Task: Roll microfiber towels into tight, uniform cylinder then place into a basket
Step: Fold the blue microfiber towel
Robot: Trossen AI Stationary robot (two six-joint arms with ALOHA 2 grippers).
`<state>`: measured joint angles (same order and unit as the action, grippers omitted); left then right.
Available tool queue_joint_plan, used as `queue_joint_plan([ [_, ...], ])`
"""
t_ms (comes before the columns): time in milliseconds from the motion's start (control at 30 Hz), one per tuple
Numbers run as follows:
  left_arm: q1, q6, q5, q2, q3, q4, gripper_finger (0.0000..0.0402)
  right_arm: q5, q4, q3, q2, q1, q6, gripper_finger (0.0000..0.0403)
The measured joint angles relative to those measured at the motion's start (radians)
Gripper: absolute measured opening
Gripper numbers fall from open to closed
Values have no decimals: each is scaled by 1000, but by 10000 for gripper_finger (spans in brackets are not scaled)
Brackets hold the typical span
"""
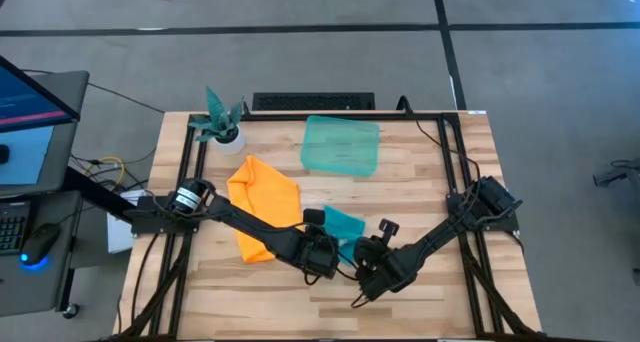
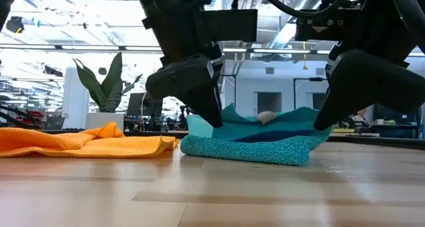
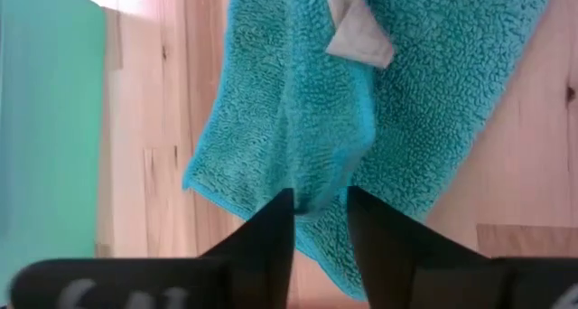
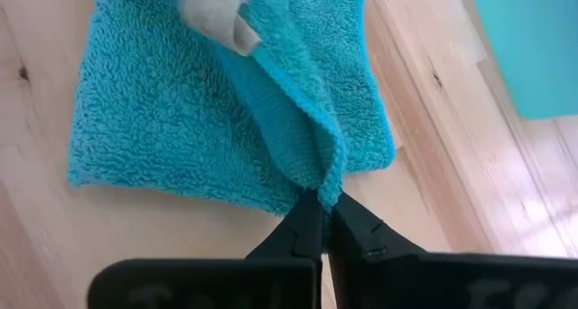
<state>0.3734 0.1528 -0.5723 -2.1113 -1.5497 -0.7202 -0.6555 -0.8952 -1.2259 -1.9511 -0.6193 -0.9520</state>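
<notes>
The turquoise towel [image 1: 345,223] lies folded near the table's front middle, with a white label [image 3: 358,34] on top. Its lower layer rests on the wood [image 2: 246,150]. My left gripper [image 3: 321,226] is at the towel's left near side and my right gripper [image 4: 323,217] at its right near side. Only the right one is shut on the cloth. The orange towel [image 1: 262,202] lies crumpled on the table to the left, touched by no gripper. The green basket [image 1: 341,145] stands on the table at the far middle. My left gripper is partly open around a raised ridge of the turquoise towel [image 3: 318,184], at the towel's near left edge. The fingers slant down from above. The cloth there is raised a little [image 2: 200,124]; the rest lies on the table. My right gripper pinches a raised fold of the turquoise towel [image 4: 321,175] between its two fingers, at the towel's near right side. The fingers slant down from above. The fold stands up from the towel [image 2: 317,124], and the layer under it lies flat on the table.
A small white pot with a teal plant [image 1: 222,127] stands at the table's far left. Bare wood [image 1: 250,297] lies along the near edge in front of both grippers and to the right of the basket.
</notes>
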Motion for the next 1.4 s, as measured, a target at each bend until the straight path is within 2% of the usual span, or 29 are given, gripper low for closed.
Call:
queue_joint_plan([
  [167,-3,1,19,0,0,-10,145,0,2,0,0,0,0,16],
  [300,5,-6,55,0,0,-22,157,-1,2,0,0,0,0,26],
  [433,35,-39,79,0,0,-24,154,19,1,0,0,14,6,33],
  [700,75,-92,78,0,0,-15,138,79,-19,0,0,58,35,18],
  [933,49,-170,78,0,79,111,129,104,-35,0,0,73,45,30],
  [1100,9,-169,70,2,132,161,126,113,-46,-1,0,82,45,28],
  [1200,-7,-165,102,1,134,169,125,119,-43,-1,0,87,44,27],
  [1333,-18,-147,200,5,134,177,125,135,-38,-1,0,92,44,38],
  [1400,-15,-136,205,5,134,176,125,136,-38,-1,0,95,45,50],
])
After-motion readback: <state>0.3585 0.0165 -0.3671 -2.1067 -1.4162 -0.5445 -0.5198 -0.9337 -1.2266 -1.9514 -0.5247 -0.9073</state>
